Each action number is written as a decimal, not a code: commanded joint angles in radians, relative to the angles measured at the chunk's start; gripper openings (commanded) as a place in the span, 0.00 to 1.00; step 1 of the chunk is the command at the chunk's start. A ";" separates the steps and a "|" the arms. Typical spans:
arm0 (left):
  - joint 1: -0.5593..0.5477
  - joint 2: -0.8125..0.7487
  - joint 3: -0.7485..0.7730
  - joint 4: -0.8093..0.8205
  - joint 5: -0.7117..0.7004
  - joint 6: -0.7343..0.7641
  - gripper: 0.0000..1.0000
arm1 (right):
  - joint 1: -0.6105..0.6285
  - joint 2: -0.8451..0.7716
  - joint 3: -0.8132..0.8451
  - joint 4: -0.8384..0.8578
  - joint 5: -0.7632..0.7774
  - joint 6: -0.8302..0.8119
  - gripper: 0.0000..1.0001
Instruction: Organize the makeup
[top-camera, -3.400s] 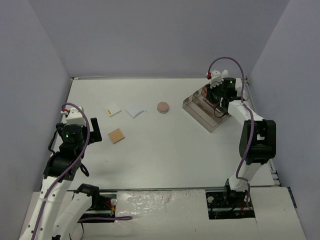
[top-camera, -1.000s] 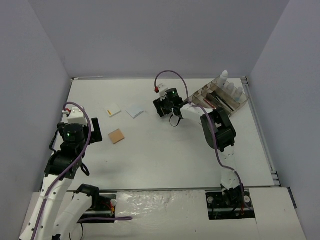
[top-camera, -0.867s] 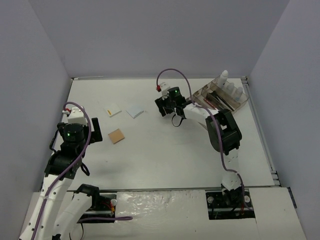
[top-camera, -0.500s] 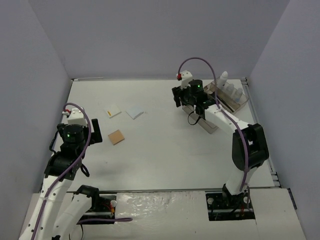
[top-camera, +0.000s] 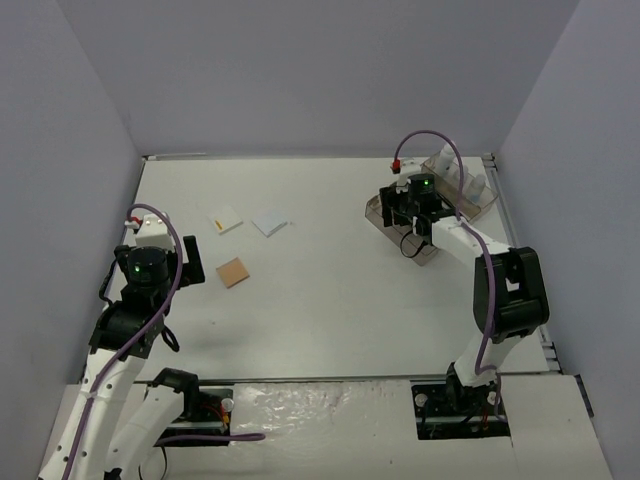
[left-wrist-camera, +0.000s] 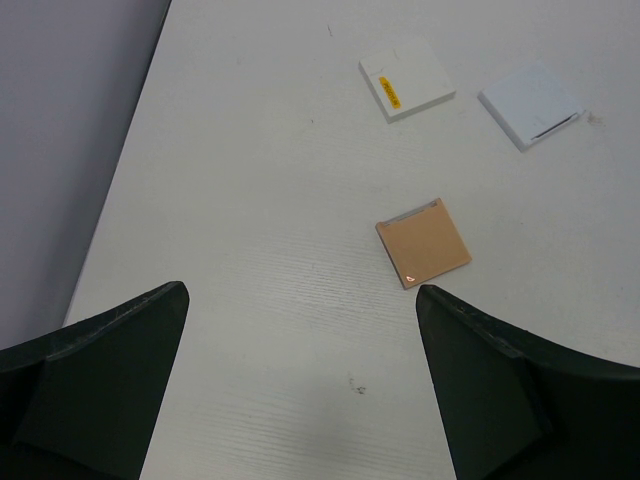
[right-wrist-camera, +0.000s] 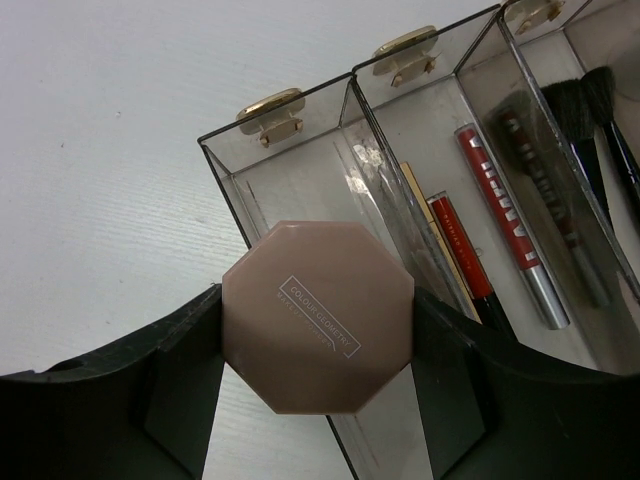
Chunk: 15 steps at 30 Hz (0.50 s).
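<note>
My right gripper (right-wrist-camera: 318, 330) is shut on the pink compact (right-wrist-camera: 317, 316), an eight-sided lid with white lettering, held above the left end compartment of the smoky clear tray (right-wrist-camera: 300, 175). In the overhead view this gripper (top-camera: 404, 209) hangs over the tray (top-camera: 428, 250) at the far right. Red and wooden pencils (right-wrist-camera: 462, 250) and black brushes (right-wrist-camera: 580, 110) lie in the neighbouring compartments. White-capped bottles (top-camera: 462, 182) stand at the tray's far end. My left gripper (left-wrist-camera: 300, 380) is open over bare table, just short of the tan pad (left-wrist-camera: 424, 241). A white pad (left-wrist-camera: 406, 78) and a pale-blue pad (left-wrist-camera: 530, 104) lie beyond.
Grey walls close in the white table (top-camera: 330, 290) at the left, back and right. The three pads (top-camera: 233, 271) sit in the left half of the table, well apart from the tray.
My right arm has carried the pink compact from the middle of the table rightward to above the tray. The left arm has not moved.
</note>
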 joint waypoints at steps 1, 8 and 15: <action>0.005 0.012 0.015 0.057 -0.015 0.002 0.97 | -0.010 0.015 -0.004 0.106 -0.006 0.029 0.64; 0.005 0.014 0.015 0.057 -0.017 0.002 0.97 | -0.024 0.035 -0.017 0.161 -0.003 0.036 0.72; 0.006 0.017 0.015 0.055 -0.019 0.003 0.97 | -0.022 0.028 -0.017 0.177 -0.018 0.035 0.73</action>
